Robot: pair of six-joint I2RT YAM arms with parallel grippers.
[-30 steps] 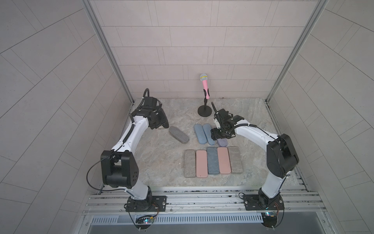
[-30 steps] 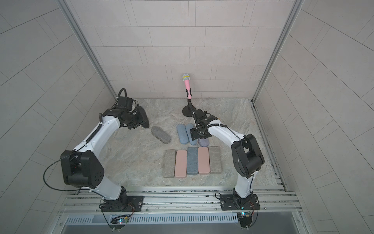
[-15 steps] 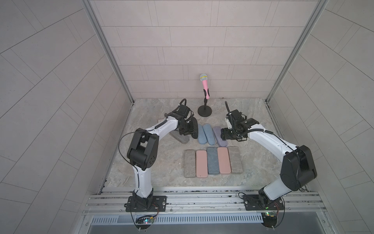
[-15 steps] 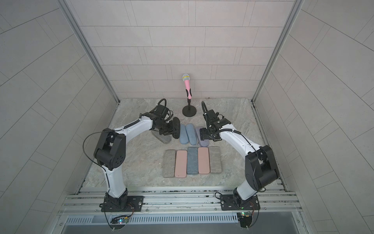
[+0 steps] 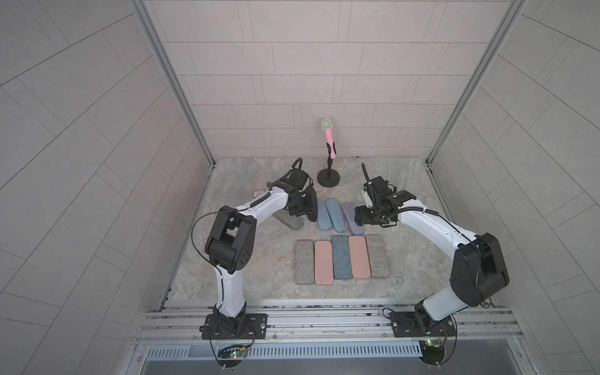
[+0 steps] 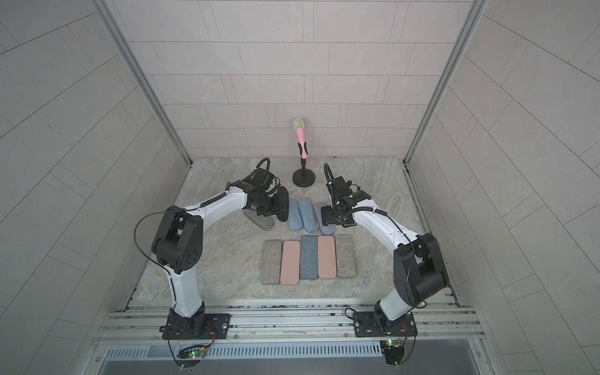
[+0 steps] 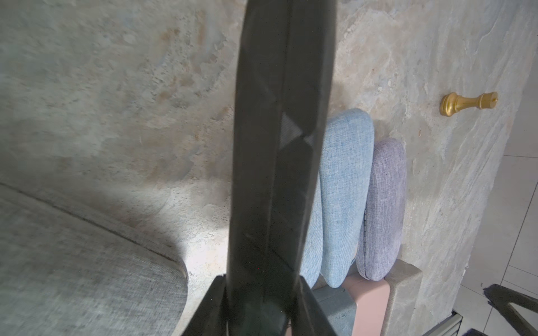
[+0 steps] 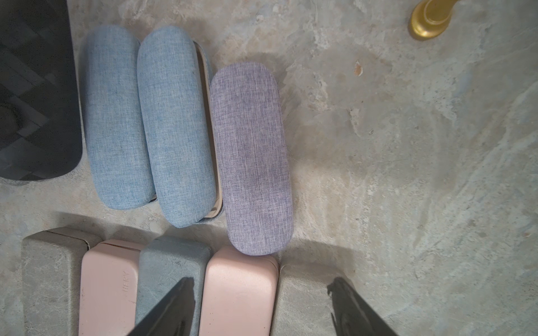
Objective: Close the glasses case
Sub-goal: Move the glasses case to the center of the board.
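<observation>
My left gripper (image 7: pixel 260 291) is shut on a black glasses case (image 7: pixel 279 145), holding it on edge just left of the blue cases in both top views (image 5: pixel 311 206) (image 6: pixel 283 203). Its seam looks shut. Two blue fabric cases (image 8: pixel 113 116) lie side by side; the right-hand one (image 8: pixel 177 125) has its lid ajar, with beige lining along the edge beside a purple case (image 8: pixel 250 160). My right gripper (image 8: pixel 259 302) stands open and empty, low over the near end of the purple case (image 5: pixel 352 224) and the flat cases.
Several flat cases in grey, pink and blue-grey (image 5: pixel 341 259) form a row in front. A grey fabric case (image 5: pixel 289 220) lies under my left arm. A pink microphone on a stand (image 5: pixel 328 152) is at the back. A small golden piece (image 8: pixel 431 20) lies on the stone table (image 5: pixel 259 181).
My left arm swung in from the back left with the black case to beside the blue cases. My right gripper drew back to the right off the right-hand blue case.
</observation>
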